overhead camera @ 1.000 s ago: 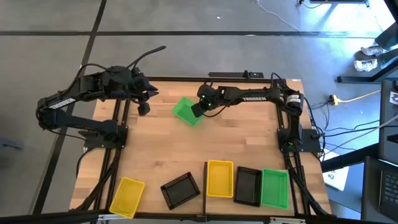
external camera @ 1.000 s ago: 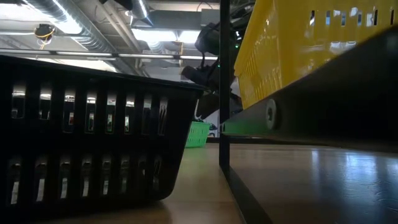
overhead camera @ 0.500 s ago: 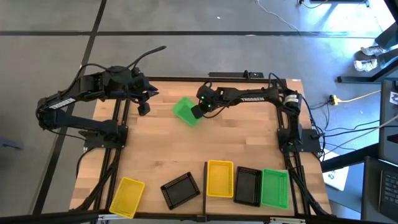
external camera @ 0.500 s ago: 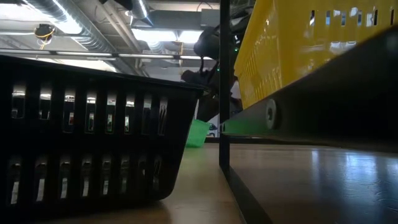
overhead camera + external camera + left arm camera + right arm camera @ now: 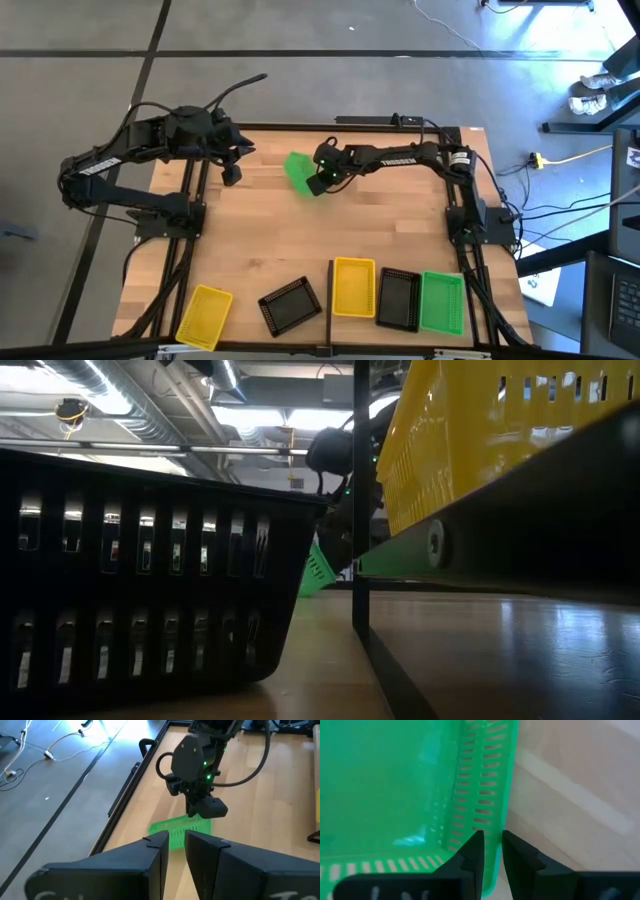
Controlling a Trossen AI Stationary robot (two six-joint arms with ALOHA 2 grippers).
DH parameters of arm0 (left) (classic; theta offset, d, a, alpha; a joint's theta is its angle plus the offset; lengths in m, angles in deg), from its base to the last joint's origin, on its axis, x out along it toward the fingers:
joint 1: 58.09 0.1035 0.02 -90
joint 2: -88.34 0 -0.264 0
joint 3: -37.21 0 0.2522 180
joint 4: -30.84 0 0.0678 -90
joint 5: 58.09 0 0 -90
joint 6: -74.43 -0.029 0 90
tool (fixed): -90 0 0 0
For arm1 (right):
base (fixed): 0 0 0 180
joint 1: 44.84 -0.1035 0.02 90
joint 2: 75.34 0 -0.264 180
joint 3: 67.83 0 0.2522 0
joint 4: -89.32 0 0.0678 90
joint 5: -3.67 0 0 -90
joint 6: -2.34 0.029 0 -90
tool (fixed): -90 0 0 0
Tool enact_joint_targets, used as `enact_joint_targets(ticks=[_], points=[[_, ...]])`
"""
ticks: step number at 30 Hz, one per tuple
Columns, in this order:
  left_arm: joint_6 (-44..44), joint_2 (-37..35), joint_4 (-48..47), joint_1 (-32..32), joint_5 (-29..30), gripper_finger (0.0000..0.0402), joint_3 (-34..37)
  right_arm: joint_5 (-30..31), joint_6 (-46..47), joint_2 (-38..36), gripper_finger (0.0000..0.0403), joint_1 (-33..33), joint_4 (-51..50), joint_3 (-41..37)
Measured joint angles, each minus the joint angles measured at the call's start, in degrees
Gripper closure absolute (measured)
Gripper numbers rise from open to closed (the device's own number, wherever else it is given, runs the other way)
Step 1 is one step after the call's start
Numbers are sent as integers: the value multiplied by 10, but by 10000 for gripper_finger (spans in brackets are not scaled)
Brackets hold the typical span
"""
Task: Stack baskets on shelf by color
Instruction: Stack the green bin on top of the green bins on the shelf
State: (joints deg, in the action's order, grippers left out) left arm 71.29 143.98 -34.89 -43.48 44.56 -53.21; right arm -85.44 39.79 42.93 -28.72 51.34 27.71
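Toward the tabletop's far left corner my left claw waits, hanging over the boards with its fingers nearly together and nothing between them.

Right of it, near the middle of the far edge, my right claw is part open at the rim of a green basket. The wrist camera shows one lattice wall between my two fingers. From above and from the low camera the green basket stands tipped, one edge raised. It lies just to the left of my wrist, its long axis running slantwise toward the far edge.

The shelf sits at the near right corner, well apart from my right claw, so the right arm is the nearer one for the carry. On it, left to right, lie a yellow basket, a black basket and a second green basket; I judge mine belongs on that last one, long axis turned to match.

Off the shelf, along the near edge, a yellow one and a black one remain on the planked wood. Grey floor and loose cables surround the tabletop.
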Motion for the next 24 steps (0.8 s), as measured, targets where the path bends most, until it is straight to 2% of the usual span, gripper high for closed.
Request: enact_joint_targets(ticks=[13,18,24], points=[[0,0,0,0,0,347,0,-12,0,12,336,0,9,0],[0,0,0,0,0,347,0,-41,0,12,336,0,9,0],[0,0,0,0,0,347,0,-46,0,12,336,0,9,0]])
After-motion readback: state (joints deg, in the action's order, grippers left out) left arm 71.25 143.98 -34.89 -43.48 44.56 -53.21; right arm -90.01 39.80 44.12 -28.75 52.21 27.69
